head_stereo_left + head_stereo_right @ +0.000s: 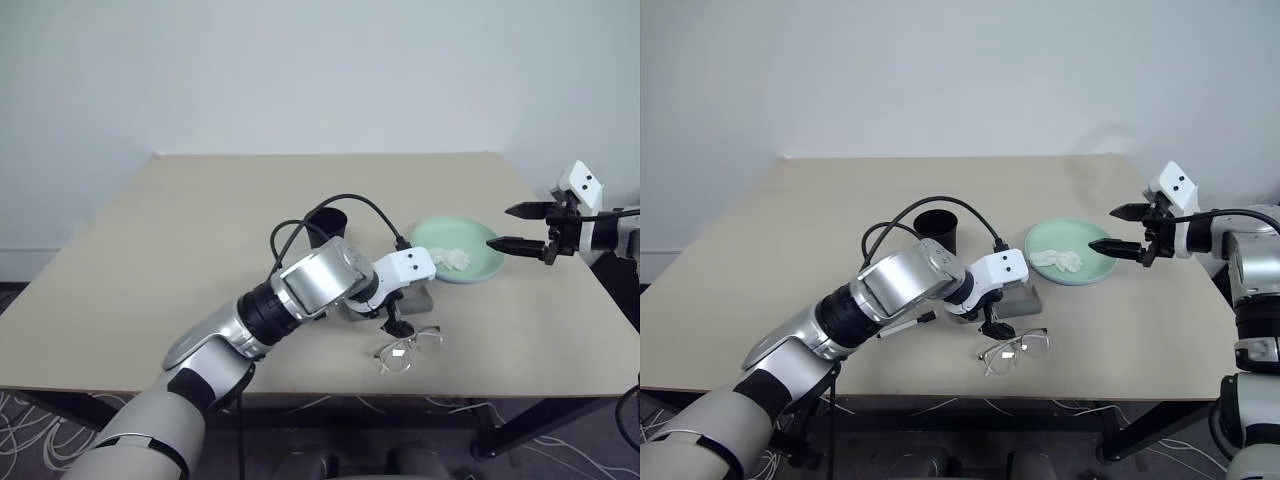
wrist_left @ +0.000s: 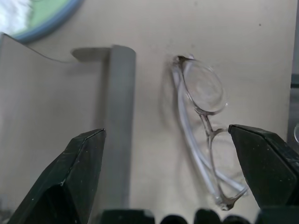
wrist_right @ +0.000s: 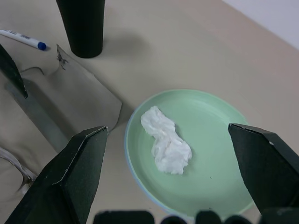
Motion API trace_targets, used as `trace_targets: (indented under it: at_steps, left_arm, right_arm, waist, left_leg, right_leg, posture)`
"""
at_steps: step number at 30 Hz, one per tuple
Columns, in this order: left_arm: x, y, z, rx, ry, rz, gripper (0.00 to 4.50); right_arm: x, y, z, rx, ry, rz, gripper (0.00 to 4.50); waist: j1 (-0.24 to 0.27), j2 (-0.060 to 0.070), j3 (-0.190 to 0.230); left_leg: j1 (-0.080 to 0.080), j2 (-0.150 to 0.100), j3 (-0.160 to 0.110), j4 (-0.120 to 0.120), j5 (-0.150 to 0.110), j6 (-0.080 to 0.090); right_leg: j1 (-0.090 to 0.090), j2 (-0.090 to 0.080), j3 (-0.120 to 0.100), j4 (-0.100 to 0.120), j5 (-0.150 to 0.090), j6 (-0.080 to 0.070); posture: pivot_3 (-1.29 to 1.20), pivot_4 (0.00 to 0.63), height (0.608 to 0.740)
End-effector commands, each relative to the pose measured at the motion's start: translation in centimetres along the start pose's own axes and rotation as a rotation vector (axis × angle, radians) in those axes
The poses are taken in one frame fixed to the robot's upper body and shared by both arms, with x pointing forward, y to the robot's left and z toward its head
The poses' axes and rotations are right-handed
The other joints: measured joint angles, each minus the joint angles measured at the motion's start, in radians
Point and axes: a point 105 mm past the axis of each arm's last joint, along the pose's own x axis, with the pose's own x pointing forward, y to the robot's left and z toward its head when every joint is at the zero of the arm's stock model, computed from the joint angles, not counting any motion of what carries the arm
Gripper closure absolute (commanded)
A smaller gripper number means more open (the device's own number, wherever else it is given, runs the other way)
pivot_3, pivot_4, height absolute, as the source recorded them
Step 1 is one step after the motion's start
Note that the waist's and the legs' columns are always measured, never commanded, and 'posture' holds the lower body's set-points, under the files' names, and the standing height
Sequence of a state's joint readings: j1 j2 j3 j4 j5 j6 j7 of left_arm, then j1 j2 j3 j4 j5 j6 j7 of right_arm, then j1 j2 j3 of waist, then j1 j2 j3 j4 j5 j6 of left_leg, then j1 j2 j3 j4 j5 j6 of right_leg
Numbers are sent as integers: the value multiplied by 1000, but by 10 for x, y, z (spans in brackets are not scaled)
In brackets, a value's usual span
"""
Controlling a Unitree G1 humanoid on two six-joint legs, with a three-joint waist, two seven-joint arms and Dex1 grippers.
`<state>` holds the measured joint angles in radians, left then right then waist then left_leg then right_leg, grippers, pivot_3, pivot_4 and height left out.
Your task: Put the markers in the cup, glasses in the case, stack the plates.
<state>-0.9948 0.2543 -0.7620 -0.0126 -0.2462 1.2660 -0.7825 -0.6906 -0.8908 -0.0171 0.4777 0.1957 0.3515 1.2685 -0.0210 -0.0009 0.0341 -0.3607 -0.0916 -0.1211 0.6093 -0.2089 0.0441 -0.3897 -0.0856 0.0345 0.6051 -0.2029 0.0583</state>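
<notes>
Near the front edge of the table (image 1: 150,270), the left gripper (image 1: 992,322) hangs with its black fingers spread wide and empty, just above the clear-framed glasses (image 1: 1015,349); the grey case (image 1: 1020,300) lies open just beyond them, lid raised, apparently with nothing inside. The step in hand looks like picking up the glasses; it would go best if the fingers straddled the bridge or a folded temple and closed gently, since the thin frame looks easily bent and the lenses slippery; the lift should then be short, straight over the case's near wall. To the right, the mint green plate (image 1: 1090,270) holds a crumpled white tissue (image 1: 1055,261); the right gripper (image 1: 1120,229) hovers by its rim, wide open, holding nothing. Farther back stands the black cup (image 1: 937,231); its contents cannot be told; a marker (image 1: 905,325) lies on the table, partly hidden by the left arm.
</notes>
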Motion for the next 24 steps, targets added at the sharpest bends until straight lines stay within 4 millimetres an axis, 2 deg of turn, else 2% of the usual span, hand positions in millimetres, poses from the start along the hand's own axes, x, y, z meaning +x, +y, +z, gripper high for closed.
trace_targets:
  at_steps: [1, 17, 20, 24]
  left_arm:
    - [1, 0, 8, 13, 24, 20, 0]
    - [17, -7, 4, 31, 65, 9, 0]
    - [21, -8, 3, 34, 67, 9, 595]
    - [24, -8, 2, 31, 72, 7, 1965]
  right_arm:
    - [-14, -2, 16, -46, -39, -34, 34]
    - [-16, 5, 17, -38, -32, -48, 34]
    - [-15, 5, 18, -39, -34, -49, 0]
    - [-14, 6, 19, -39, -36, -48, 0]
  waist:
    - [0, 0, 1]
    - [1, -1, 2]
    - [1, -1, 2]
    - [1, -1, 2]
  left_leg:
    - [0, 0, 0, 0, 0, 0]
    - [0, 0, 0, 1, 0, 0]
    - [-1, 0, 0, 1, 0, 0]
    - [0, 0, 0, 1, 0, 0]
  right_leg:
    - [0, 0, 0, 0, 0, 0]
    - [0, 0, 0, 0, 0, 0]
    - [0, 0, 0, 0, 0, 0]
    - [0, 0, 0, 0, 0, 0]
  posture:
    - [0, 0, 732]
    - [0, 0, 732]
    - [0, 0, 732]
    - [0, 0, 732]
